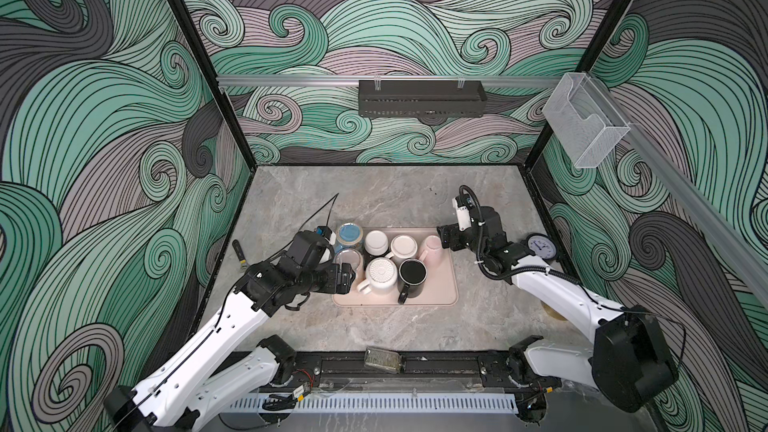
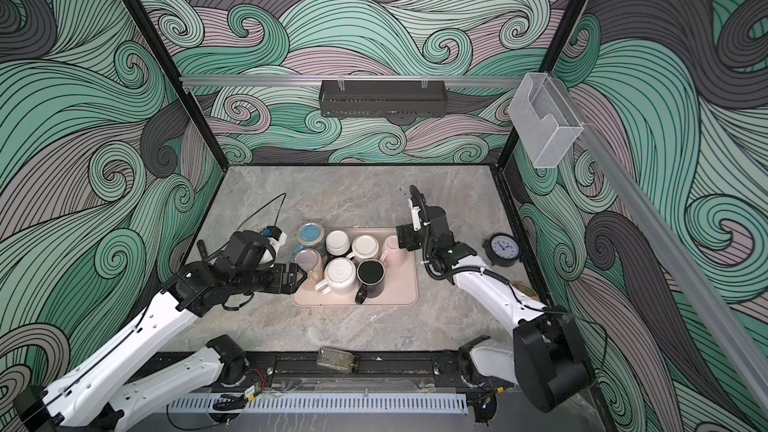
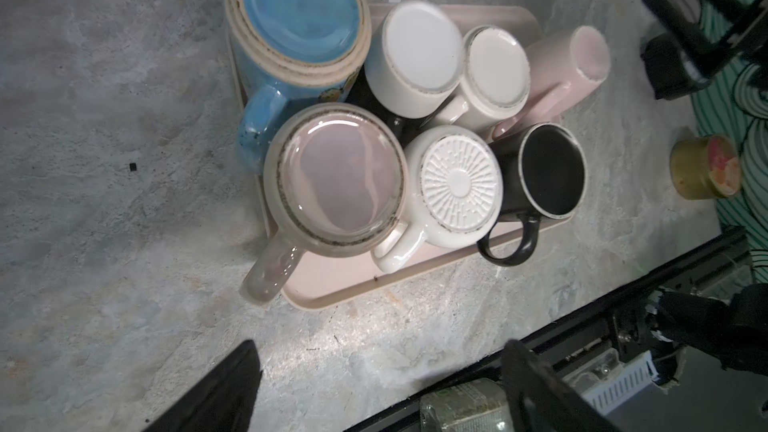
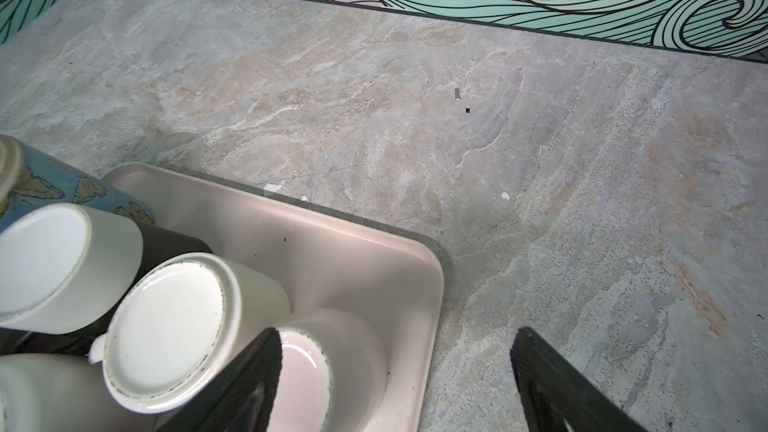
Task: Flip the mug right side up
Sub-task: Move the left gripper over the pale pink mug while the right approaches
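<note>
Approach stage, judging by the layout: nothing gripped yet. Nearest, at the near left corner of the tray (image 1: 440, 299): left gripper (image 1: 350, 277), jaws spread and empty, close beside the upside-down taupe mug (image 1: 349, 260), not around it. Next needed, probably: closing on a wall or handle, lifting clear of crowded neighbours, rolling over, setting down base first. Farther back, at the tray's right side: right gripper (image 1: 445, 238), likewise spread and empty, just beside the pink mug (image 1: 432, 249), base up. Intended mug: cannot tell.

No legible text or numerals
</note>
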Motion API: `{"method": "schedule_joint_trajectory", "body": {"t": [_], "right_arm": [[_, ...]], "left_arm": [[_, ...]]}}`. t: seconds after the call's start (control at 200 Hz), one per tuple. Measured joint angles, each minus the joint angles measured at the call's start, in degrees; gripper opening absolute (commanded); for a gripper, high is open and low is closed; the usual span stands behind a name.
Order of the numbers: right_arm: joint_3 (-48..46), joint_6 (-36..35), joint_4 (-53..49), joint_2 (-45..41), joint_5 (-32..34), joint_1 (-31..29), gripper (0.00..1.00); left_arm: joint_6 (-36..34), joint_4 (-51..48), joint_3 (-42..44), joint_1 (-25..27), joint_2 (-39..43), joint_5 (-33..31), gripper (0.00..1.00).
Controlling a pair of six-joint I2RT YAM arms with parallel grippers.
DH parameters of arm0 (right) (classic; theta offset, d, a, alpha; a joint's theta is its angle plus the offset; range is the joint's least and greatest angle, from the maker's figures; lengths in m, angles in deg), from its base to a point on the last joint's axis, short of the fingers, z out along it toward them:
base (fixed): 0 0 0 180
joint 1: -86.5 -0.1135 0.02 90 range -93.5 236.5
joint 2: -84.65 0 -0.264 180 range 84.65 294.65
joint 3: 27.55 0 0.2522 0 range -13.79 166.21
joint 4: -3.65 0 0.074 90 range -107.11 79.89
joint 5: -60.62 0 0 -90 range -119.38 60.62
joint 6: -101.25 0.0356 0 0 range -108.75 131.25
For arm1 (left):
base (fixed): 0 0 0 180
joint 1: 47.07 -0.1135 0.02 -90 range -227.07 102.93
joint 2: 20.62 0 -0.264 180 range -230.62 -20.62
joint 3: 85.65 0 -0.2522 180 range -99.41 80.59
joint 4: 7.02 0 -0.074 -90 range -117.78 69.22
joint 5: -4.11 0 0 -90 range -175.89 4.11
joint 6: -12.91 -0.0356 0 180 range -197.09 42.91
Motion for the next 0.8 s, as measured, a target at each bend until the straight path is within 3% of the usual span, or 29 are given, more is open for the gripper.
{"method": "schedule_joint_trajectory", "body": {"t": [0.3,0.8], "right_arm": [[0.0,0.02,0.04,2.03,2.19,-0.28,0.86],[-0.02,0.04,1.31,3.1,4.92,-0.94,0.85]], "left_arm": [[-3.15,3.54,3.15,0.0,-3.58,-4.57,0.93],[-6.19,12.07,6.58,0.0,-10.27,-6.32,0.88]]}}
